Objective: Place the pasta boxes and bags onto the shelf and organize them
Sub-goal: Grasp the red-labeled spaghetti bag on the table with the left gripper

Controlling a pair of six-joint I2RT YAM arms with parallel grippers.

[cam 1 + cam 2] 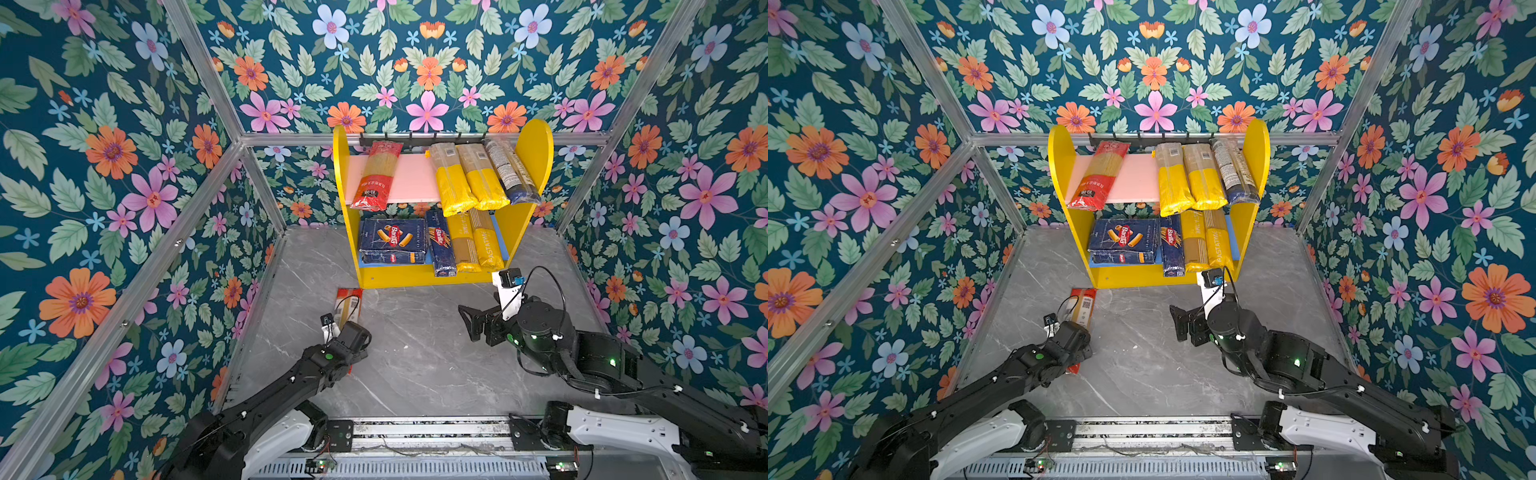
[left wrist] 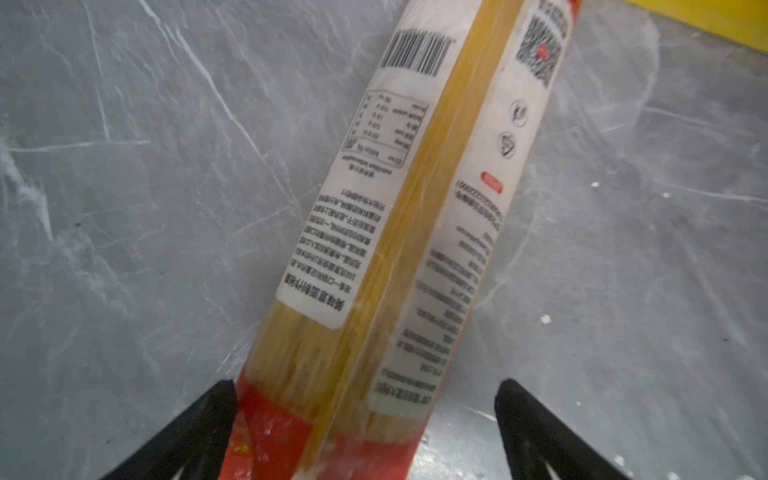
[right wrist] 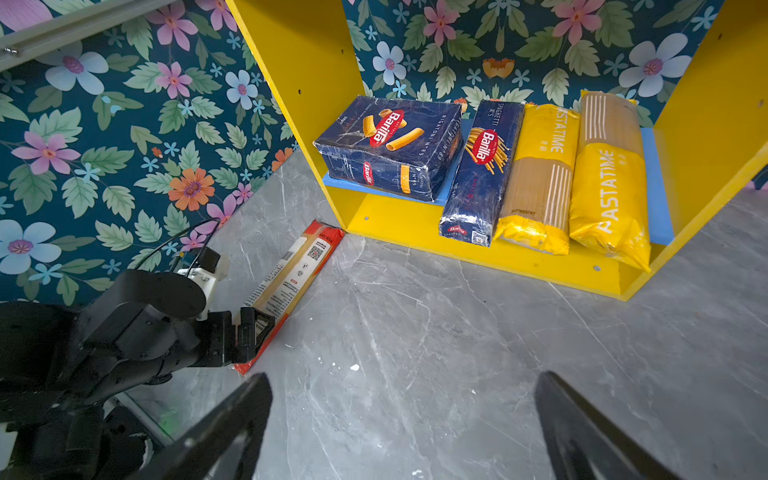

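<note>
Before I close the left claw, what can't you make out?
Red-ended bag: near part hidden under the left arm in both top views, cut off at the left wrist view's edge.
Its label print: blurred, left wrist view.
Left claw: covered by that arm, both top views.

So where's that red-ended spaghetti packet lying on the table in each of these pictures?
Top view: the red-ended packet lies on the table before the shelf's left corner.
Top view: packet in the same spot, left of centre.
Left wrist: packet fills the middle, close up.
Right wrist: packet on the table, one end by the shelf's corner.
Shared landmark: the yellow shelf.
</note>
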